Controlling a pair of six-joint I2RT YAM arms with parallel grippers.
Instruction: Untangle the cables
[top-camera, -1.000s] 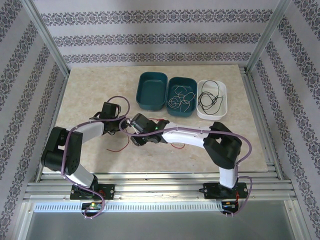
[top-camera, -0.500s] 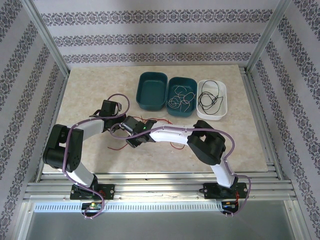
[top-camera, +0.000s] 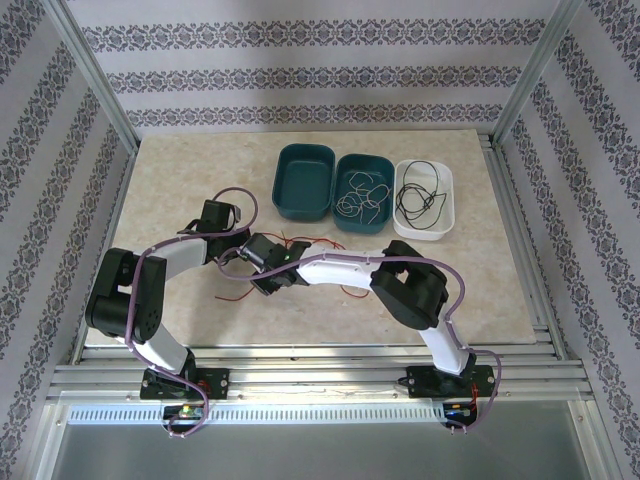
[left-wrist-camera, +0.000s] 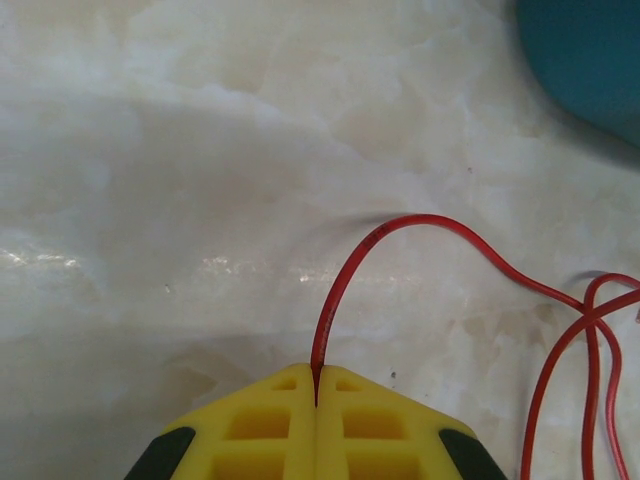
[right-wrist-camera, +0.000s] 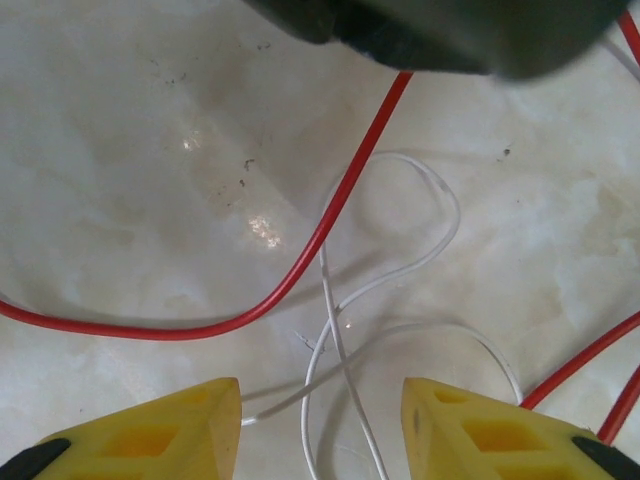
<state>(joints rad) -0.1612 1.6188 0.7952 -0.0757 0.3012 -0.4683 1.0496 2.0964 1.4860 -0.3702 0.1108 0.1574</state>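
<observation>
left fingers (left-wrist-camera: 316, 388) are pressed together, clamped partway along a red cable (left-wrist-camera: 400, 222) that arcs up out of them and drops to the desk (top-camera: 180, 170), looping off to the right. right fingers (right-wrist-camera: 200, 425) sit just beside them, spread apart and low over the marble, holding nothing. a thin white cable (right-wrist-camera: 440, 200) lies in loops on the desk between them, crossed by the same red cable curving past. from above, the red strands trail out on both sides of the two wrists, mid-desk. farther back there's a row of three trays: a teal tray (top-camera: 303, 185) with nothing in it, a second teal tray (top-camera: 365, 157) holding loose white cables (top-camera: 362, 195), and a white tray (top-camera: 449, 200) with a black cable (top-camera: 420, 198) coiled inside.
</observation>
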